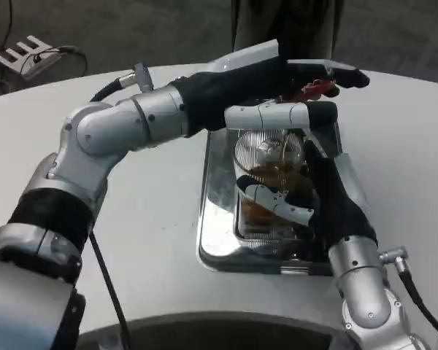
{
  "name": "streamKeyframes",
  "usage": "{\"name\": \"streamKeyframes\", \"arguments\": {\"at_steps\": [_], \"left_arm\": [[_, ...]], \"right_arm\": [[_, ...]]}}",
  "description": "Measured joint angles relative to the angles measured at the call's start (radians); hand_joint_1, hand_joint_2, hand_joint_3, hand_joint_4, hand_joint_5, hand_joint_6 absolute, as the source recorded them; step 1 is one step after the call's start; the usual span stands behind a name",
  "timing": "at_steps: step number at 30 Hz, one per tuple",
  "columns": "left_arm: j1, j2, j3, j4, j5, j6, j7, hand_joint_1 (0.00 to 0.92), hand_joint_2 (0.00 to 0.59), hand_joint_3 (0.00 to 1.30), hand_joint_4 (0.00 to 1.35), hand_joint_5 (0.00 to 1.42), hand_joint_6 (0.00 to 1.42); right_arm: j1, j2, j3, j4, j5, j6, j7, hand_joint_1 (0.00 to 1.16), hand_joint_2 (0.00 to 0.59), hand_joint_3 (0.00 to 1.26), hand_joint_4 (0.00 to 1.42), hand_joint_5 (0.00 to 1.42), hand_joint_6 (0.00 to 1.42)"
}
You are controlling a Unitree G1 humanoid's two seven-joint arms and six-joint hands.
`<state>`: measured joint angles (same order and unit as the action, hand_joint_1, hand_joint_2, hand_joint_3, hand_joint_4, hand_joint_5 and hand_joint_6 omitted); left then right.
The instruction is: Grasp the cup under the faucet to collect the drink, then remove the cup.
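Observation:
A clear ribbed cup (266, 157) with amber drink in its lower part stands over the metal drip tray (217, 219). My right hand (321, 197) grips the cup from the right, its fingers (281, 204) wrapped around the front. My left hand (277, 84) reaches across above the cup and rests on the faucet's red lever (317, 87); one finger lies across the cup's rim. The faucet spout itself is hidden under the left hand.
The shiny tray sits on a round white table (153, 211). A white block with cables (25, 55) lies at the far left edge. A dark stand (288, 22) rises behind the tray.

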<state>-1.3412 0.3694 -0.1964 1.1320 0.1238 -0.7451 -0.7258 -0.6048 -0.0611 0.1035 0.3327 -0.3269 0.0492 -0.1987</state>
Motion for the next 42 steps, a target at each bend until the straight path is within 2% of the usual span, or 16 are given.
{"name": "streamKeyframes", "arguments": {"at_steps": [5,14,22,26,30,42], "left_arm": [[-0.001,0.000,0.000,0.004,0.000,-0.001,0.000,0.000,0.000,0.20,0.12,0.15,0.12],[-0.002,0.002,0.004,0.010,-0.001,-0.006,0.000,0.000,0.000,0.20,0.14,0.16,0.13],[0.000,0.002,0.034,0.015,-0.012,-0.006,-0.014,0.000,0.000,0.17,0.16,0.20,0.14],[0.009,-0.001,0.078,0.019,-0.047,0.009,-0.019,0.000,0.000,0.17,0.17,0.23,0.15],[0.019,-0.004,0.112,0.019,-0.073,0.017,-0.024,0.000,0.000,0.18,0.18,0.25,0.17],[0.037,-0.010,0.188,0.005,-0.129,0.025,-0.057,0.000,0.000,0.20,0.21,0.30,0.21]], "right_arm": [[-0.007,0.018,0.006,0.015,-0.011,0.000,-0.032,0.76,0.228,0.18,0.25,0.34,0.33],[-0.008,0.078,0.018,0.028,-0.045,0.020,-0.147,0.80,0.236,0.30,0.36,0.46,0.42],[-0.019,0.104,0.027,0.053,-0.066,0.022,-0.213,0.82,0.255,0.39,0.47,0.56,0.50],[-0.020,0.130,0.032,0.061,-0.085,0.022,-0.277,0.83,0.266,0.42,0.51,0.60,0.54],[-0.024,0.135,0.032,0.068,-0.092,0.022,-0.316,0.83,0.266,0.45,0.54,0.63,0.56],[-0.011,0.137,0.032,0.057,-0.099,0.022,-0.348,0.84,0.256,0.52,0.62,0.76,0.74]]}}
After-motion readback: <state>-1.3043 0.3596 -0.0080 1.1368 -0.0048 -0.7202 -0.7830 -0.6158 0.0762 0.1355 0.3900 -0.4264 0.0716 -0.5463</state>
